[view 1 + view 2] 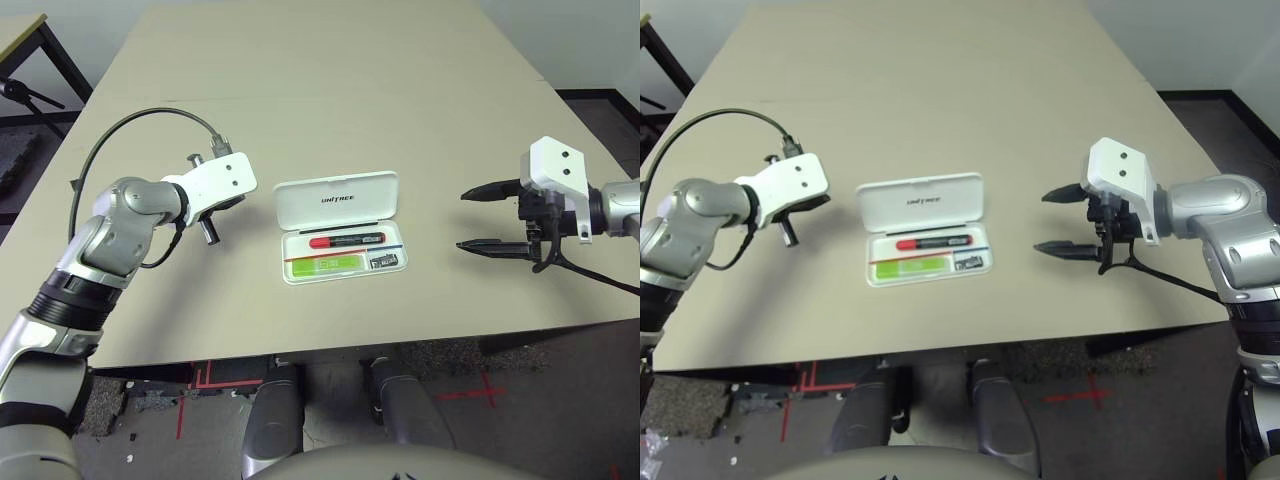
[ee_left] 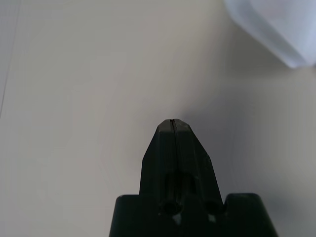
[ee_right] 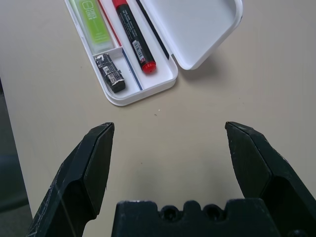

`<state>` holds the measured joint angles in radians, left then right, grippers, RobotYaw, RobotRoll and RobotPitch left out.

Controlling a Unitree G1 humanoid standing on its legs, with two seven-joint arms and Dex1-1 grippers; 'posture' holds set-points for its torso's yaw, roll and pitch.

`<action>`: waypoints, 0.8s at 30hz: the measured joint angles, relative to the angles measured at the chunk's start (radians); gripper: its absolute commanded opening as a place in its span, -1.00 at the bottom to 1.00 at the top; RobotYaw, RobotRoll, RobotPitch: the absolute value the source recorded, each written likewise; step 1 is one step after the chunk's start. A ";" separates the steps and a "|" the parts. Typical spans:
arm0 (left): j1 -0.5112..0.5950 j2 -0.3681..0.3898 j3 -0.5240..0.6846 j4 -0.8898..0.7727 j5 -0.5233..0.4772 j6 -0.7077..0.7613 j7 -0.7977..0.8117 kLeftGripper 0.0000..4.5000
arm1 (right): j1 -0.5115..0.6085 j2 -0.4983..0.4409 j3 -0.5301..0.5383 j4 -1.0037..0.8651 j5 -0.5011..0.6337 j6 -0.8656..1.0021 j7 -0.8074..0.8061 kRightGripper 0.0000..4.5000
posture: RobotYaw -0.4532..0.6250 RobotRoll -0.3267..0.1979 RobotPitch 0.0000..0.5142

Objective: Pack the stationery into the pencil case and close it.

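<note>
The white pencil case lies open at the middle of the table, its "UNITREE" lid flat on the far side. In its tray rest the red-capped black marker, the flat lime-green box and the small black eraser. The right wrist view shows the same marker, green box and eraser inside the tray. My left gripper is shut on nothing, hovering left of the case. My right gripper stands open to the right of the case, fingers pointing at it, well apart from it.
The beige table stretches far behind the case, with a seam across it. Its front edge runs close below the case. A second table's corner stands at the far left. A black cable loops over my left forearm.
</note>
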<state>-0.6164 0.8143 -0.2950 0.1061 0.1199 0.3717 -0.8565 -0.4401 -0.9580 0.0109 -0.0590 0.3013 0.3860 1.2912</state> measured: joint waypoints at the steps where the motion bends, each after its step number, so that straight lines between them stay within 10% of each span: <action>1: -0.010 -0.018 0.001 0.005 0.000 -0.006 0.003 -0.98 | 0.000 0.000 0.000 -0.001 0.001 0.000 -0.001 1.00 | -0.26 0.25 -0.48; 24: 0.002 -0.116 0.038 -0.293 -0.151 0.215 -0.139 -0.98 | 0.001 -0.013 0.000 -0.013 0.000 0.002 -0.001 1.00 | -0.27 0.25 -0.48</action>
<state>-0.6142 0.6981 -0.2574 -0.1870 -0.0314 0.5868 -0.9951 -0.4390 -0.9707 0.0111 -0.0722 0.3010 0.3876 1.2902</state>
